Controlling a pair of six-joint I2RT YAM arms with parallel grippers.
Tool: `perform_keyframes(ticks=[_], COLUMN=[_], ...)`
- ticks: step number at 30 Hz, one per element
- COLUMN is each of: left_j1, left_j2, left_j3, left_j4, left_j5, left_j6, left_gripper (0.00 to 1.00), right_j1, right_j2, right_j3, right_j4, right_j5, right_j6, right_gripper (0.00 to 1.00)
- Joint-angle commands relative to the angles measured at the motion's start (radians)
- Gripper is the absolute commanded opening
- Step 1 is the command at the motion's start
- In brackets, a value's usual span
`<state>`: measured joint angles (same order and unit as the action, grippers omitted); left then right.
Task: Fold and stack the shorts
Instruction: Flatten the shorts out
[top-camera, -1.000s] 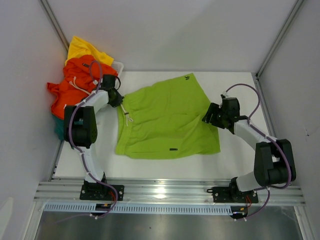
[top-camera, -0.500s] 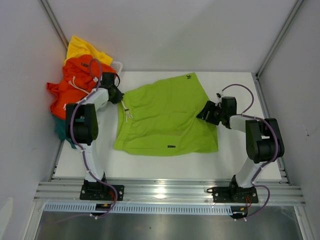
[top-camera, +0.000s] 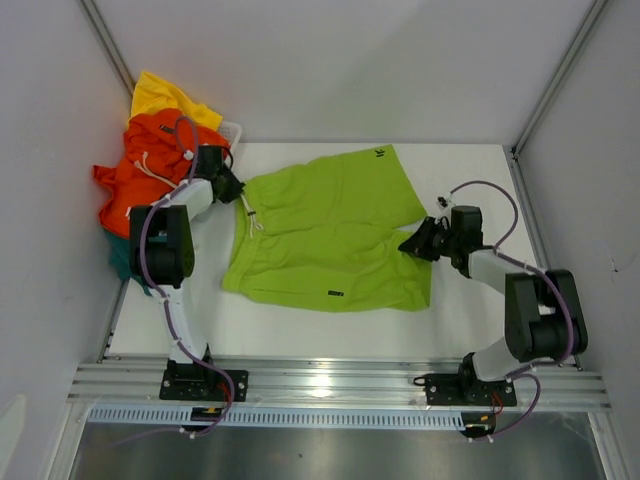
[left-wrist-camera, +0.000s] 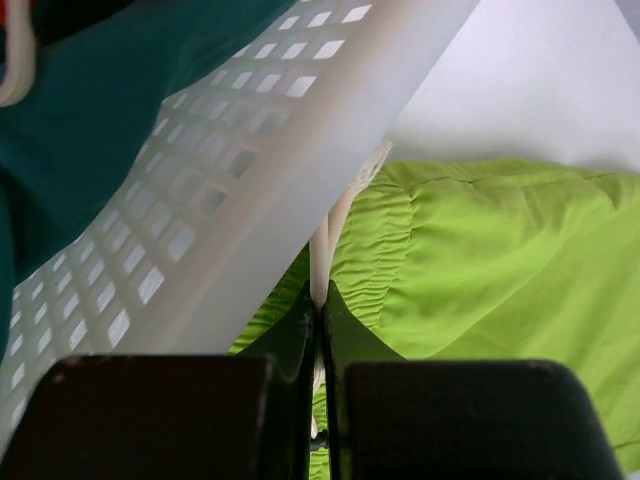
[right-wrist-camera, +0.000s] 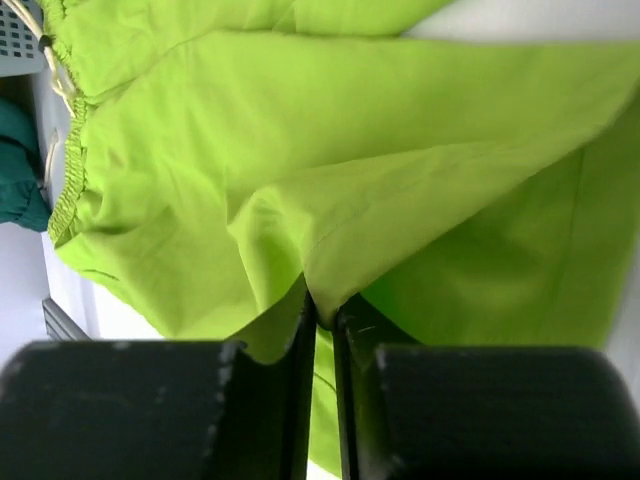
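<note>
L gripper (top-camera: 238, 192) (left-wrist-camera: 318, 310): jaws pressed together w/ only a sliver between them, pinching the white drawstring of the lime green shorts (top-camera: 330, 235) (left-wrist-camera: 480, 260), right by the gathered waistband. Just beside it, on its left in the wrist view, is the wall of the white mesh basket (left-wrist-camera: 200, 200), w/ teal shorts (left-wrist-camera: 100, 100) (top-camera: 118, 262) showing behind the mesh. R gripper (top-camera: 408, 243) (right-wrist-camera: 322, 305): also clamped, fingers nipping a raised fold of the same lime cloth (right-wrist-camera: 300, 150) at the leg end, between the two legs; fabric tents up from the pinch. Lime pair lies spread mid table (top-camera: 480, 180), waistband to the left by the L gripper, legs to the right, far leg reaching toward the back edge w/ a small dark mark at its corner, small dark label near the front hem. Cloth is rumpled, not flat. At far-left corner the pile: orange shorts (top-camera: 150, 175) on top w/ white cord, yellow shorts (top-camera: 165, 97) behind, teal on the near side; the L gripper is touching or just beside the orange, can't tell which.
</note>
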<state>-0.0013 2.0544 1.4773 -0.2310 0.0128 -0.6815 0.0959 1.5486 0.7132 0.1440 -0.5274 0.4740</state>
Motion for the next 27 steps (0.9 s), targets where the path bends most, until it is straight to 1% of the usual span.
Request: perform_keyframes(ticks=[1,2,4,5,6,7,8,10,12,13,15,17,19,21,22,24,25,27], left_j1=[0.072,0.073,0.075,0.073,0.076,0.075,0.075,0.077,0.078,0.078,0.077,0.078,0.078,0.078,0.078,0.078,0.078,0.078], left_j2=[0.056,0.055,0.058,0.061,0.064,0.066,0.066,0.067,0.069,0.073,0.073,0.076,0.081,0.087,0.090,0.089,0.089,0.089], left_j3=[-0.008,-0.011,-0.012,-0.008,-0.002,-0.003,-0.005,0.003,0.005,0.006,0.008,0.011,0.021,0.034,0.035,0.034,0.032,0.037], left_j4=[0.022,0.025,0.032,0.030,0.027,0.027,0.027,0.027,0.022,0.021,0.019,0.018,0.012,0.001,0.001,-0.001,0.001,0.001], left_j5=[0.004,-0.004,-0.001,0.003,0.004,0.003,0.003,0.003,0.003,0.003,0.003,0.000,-0.001,0.001,0.004,0.004,0.004,0.004], left_j6=[-0.007,-0.009,-0.010,-0.012,-0.012,-0.013,-0.013,-0.013,-0.013,-0.013,-0.013,-0.013,-0.013,-0.012,-0.012,-0.012,-0.012,-0.010], left_gripper=[0.00,0.00,0.00,0.00,0.00,0.00,0.00,0.00,0.00,0.00,0.00,0.00,0.00,0.00,0.00,0.00,0.00,0.00], right_j1=[-0.004,-0.001,0.002,0.013,0.019,0.025,0.045,0.073,0.122,0.139,0.209,0.240,0.251,0.248,0.240,0.232,0.223,0.203], right_j2=[-0.149,-0.232,-0.304,-0.356,-0.376,-0.390,-0.403,-0.427,-0.458,-0.472,-0.508,-0.524,-0.562,-0.590,-0.599,-0.579,-0.561,-0.486], right_j3=[-0.069,-0.086,-0.112,-0.110,-0.107,-0.104,-0.104,-0.109,-0.115,-0.124,-0.136,-0.136,-0.144,-0.150,-0.150,-0.124,-0.117,-0.106], right_j4=[-0.099,-0.180,-0.266,-0.367,-0.414,-0.453,-0.528,-0.616,-0.659,-0.697,-0.707,-0.757,-0.780,-0.781,-0.759,-0.756,-0.752,-0.736], right_j5=[0.062,0.082,0.145,0.171,0.184,0.193,0.202,0.234,0.253,0.292,0.338,0.388,0.449,0.515,0.526,0.617,0.638,0.623], right_j6=[0.009,0.012,0.014,0.015,0.014,0.012,0.012,0.029,0.055,0.075,0.132,0.164,0.204,0.224,0.224,0.218,0.210,0.177], right_gripper=[0.11,0.10,0.08,0.06,0.02,0.00,0.00,0.00,0.00,0.00,0.00,0.00,0.00,0.07,0.07,0.07,0.07,0.05])
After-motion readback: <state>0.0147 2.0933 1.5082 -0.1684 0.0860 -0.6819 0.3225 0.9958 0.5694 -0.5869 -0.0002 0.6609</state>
